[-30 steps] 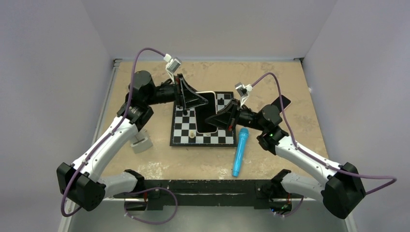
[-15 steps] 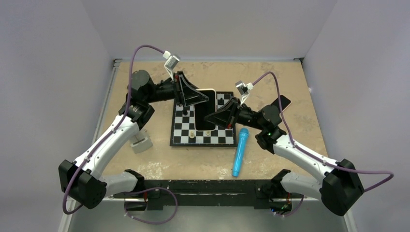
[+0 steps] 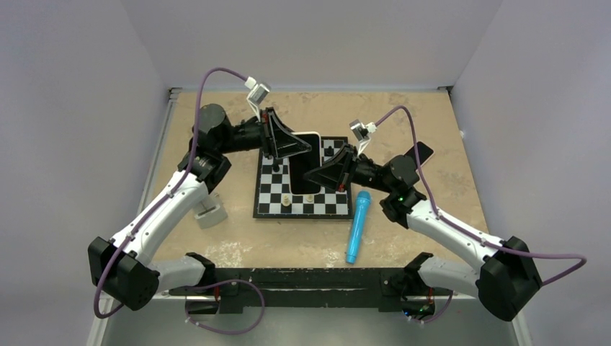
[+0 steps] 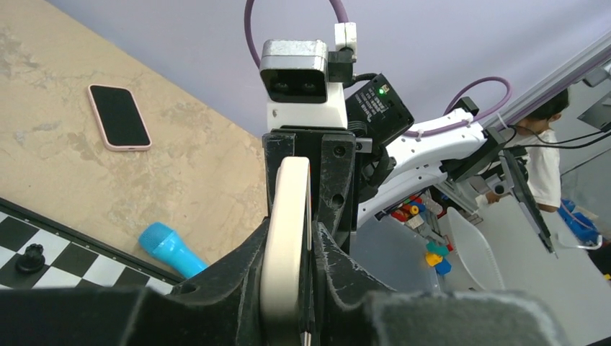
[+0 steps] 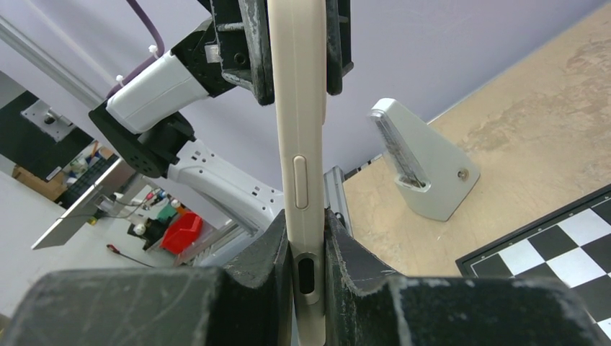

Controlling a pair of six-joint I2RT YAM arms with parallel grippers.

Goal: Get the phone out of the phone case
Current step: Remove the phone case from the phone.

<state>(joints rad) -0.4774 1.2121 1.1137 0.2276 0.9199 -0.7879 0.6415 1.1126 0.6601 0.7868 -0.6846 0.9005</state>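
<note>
1. Top external: my left gripper [image 3: 294, 151] and right gripper [image 3: 322, 173] hold the cream plastic phone case [image 3: 311, 135], black-screened phone [image 3: 304, 169] inside, above the black-and-white chessboard [image 3: 270, 196].
2. Left wrist: my jaws are clamped on one end of the case [image 4: 287, 216].
3. Right wrist: my jaws are clamped on the opposite end [image 5: 297, 108].

Pale lilac walls [image 3: 310, 43] on three sides of tan, mottled table [image 3: 425, 108]. Black rail [image 3: 310, 277] along near edge, grey strip [image 3: 324, 330] nearer still. Soft, even light.
</note>
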